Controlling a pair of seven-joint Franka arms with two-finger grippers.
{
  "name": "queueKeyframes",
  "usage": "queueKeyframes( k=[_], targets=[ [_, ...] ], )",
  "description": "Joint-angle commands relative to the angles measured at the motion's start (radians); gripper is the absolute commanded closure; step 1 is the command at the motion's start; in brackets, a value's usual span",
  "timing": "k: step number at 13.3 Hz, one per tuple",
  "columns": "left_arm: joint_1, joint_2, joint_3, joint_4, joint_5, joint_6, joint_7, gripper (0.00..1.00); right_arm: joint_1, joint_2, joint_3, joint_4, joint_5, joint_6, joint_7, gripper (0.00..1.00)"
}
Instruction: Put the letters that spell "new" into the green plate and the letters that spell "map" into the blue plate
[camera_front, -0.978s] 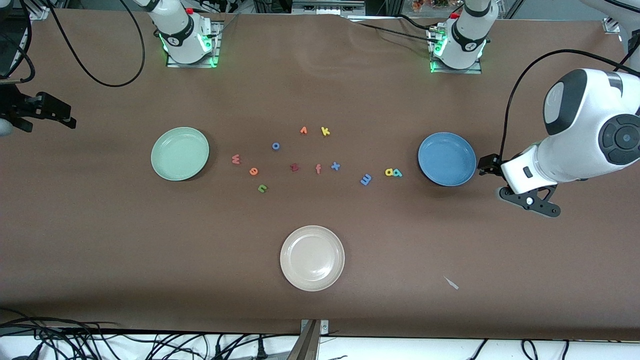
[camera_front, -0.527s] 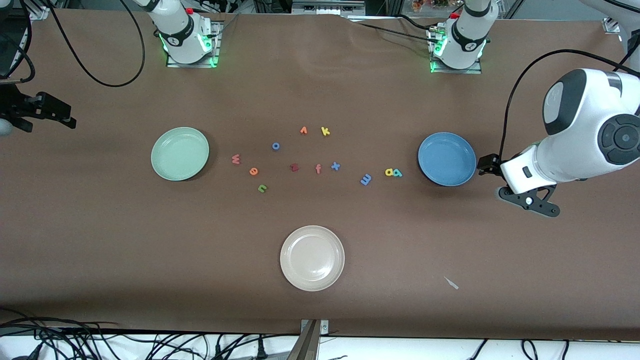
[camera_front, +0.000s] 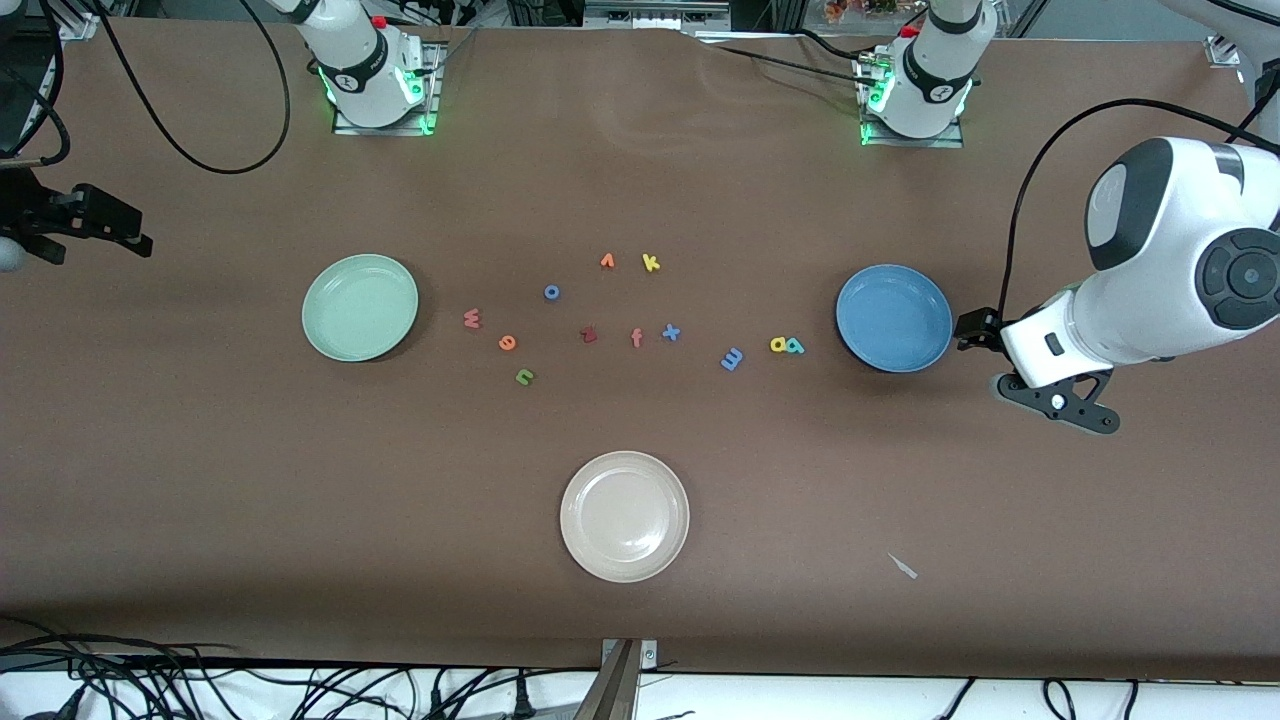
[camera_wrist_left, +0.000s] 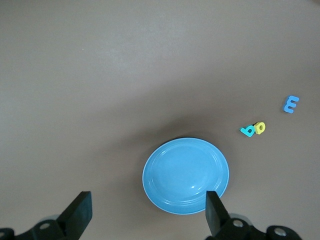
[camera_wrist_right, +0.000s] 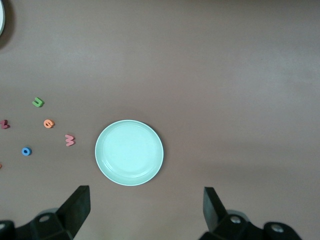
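Observation:
The green plate (camera_front: 360, 307) (camera_wrist_right: 129, 152) lies toward the right arm's end of the table. Beside it are the salmon w (camera_front: 472, 319), orange e (camera_front: 507, 343) and green n (camera_front: 525, 376). The blue plate (camera_front: 894, 318) (camera_wrist_left: 185, 175) lies toward the left arm's end, with the blue m (camera_front: 732, 358), yellow a (camera_front: 779, 345) and teal p (camera_front: 796, 347) next to it. Both plates hold nothing. My left gripper (camera_wrist_left: 148, 200) hangs open, high beside the blue plate. My right gripper (camera_wrist_right: 146, 194) hangs open, high over bare table past the green plate.
A cream-white plate (camera_front: 625, 516) sits nearest the front camera. Between the two letter groups lie a blue o (camera_front: 551, 292), red z (camera_front: 589, 335), orange f (camera_front: 636, 338), blue x (camera_front: 671, 332), yellow k (camera_front: 651, 263) and another orange letter (camera_front: 607, 261).

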Motion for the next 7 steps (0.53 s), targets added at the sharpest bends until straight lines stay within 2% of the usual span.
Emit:
queueKeyframes(
  k=[1,7],
  targets=[
    [-0.002,-0.006,0.001,0.0,-0.025,-0.004,0.001,0.0,0.0,-0.009,0.008,0.008,0.0,-0.014,-0.009,0.0],
    [-0.002,-0.003,0.001,0.0,-0.025,-0.004,0.001,0.0,0.002,-0.009,0.01,0.008,0.001,-0.039,-0.008,0.0]
  ],
)
